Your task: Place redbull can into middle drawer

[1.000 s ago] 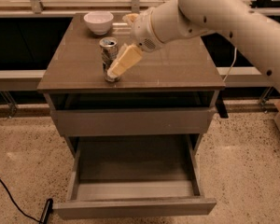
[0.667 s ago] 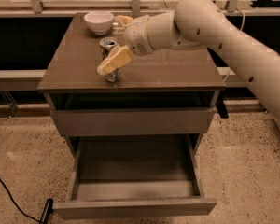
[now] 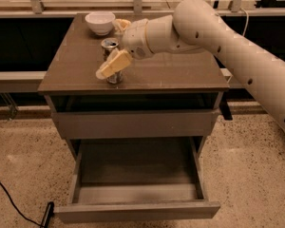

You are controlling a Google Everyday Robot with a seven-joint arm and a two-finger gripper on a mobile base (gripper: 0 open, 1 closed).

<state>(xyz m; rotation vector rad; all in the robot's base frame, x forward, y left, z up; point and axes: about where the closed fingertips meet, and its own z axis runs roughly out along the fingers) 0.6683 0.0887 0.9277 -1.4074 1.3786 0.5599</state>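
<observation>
Jaws of the gripper (image 3: 112, 50) stand apart, clamped on nothing: one pale finger (image 3: 114, 63) lies across the near side of the can (image 3: 109, 43), the other shows beyond it.

Nearest the camera, the drawer (image 3: 137, 211) is pulled well out below the bench (image 3: 180, 75), its floor bare. Above it, the top drawer (image 3: 133, 123) has its front pushed in.

On the bench, back from the front edge, the can stands upright with its long axis vertical and its pull-tab top showing above the near finger. It seems to sit in the gap between the two fingers, so the coming move likely turns on closing along the near-far line without tipping it. Once gripped, it would have to come forward past the bench edge and down into the drawer.

Farthest back, a bowl (image 3: 100, 22) sits near the rear edge, apart from the can.
</observation>
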